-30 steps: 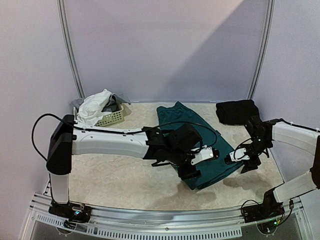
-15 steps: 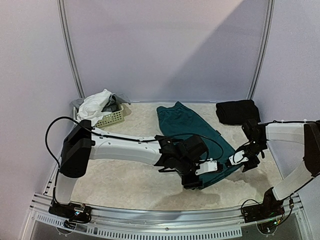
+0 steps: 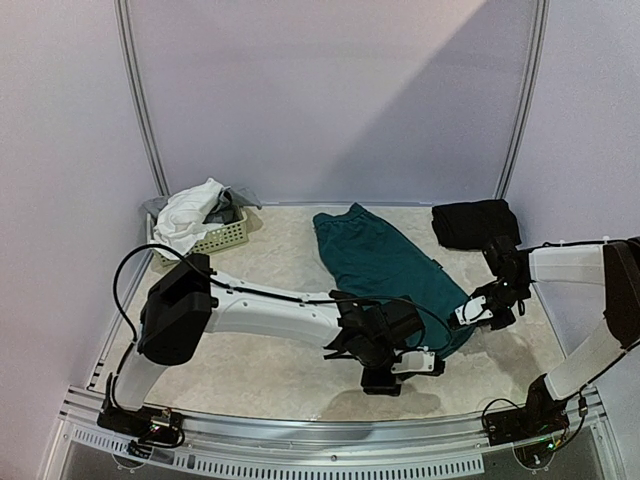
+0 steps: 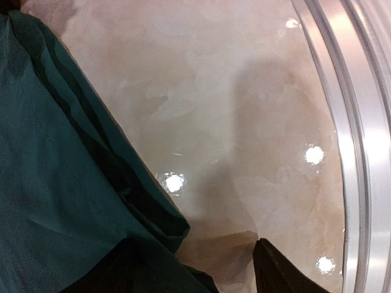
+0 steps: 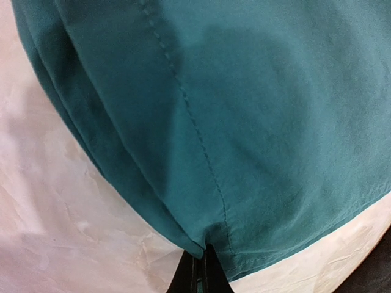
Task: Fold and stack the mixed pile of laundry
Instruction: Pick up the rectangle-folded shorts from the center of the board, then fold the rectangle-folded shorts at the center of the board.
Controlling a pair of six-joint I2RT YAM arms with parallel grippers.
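Observation:
The dark teal shorts [image 3: 385,262] lie spread flat in the middle of the table. My right gripper [image 3: 470,312] is at their right edge and is shut on the hem [image 5: 206,250], with teal cloth [image 5: 244,110] bunching at the fingertips. My left gripper [image 3: 396,366] is low over the shorts' near corner with its jaws open [image 4: 195,253]. That corner of the shorts [image 4: 55,183] reaches in beside the left finger, and the right finger [image 4: 275,271] is over bare table. Folded black trousers [image 3: 474,222] rest at the back right. A white cloth [image 3: 188,213] is heaped at the back left.
A small pale perforated basket [image 3: 226,238] stands under the white cloth at the back left. The metal rail of the table's near edge [image 4: 360,152] runs close to my left gripper. Walls close in the table on three sides.
My right gripper has closed on the shorts' hem. My left arm has moved nearer, from over the shorts to their near corner, still open.

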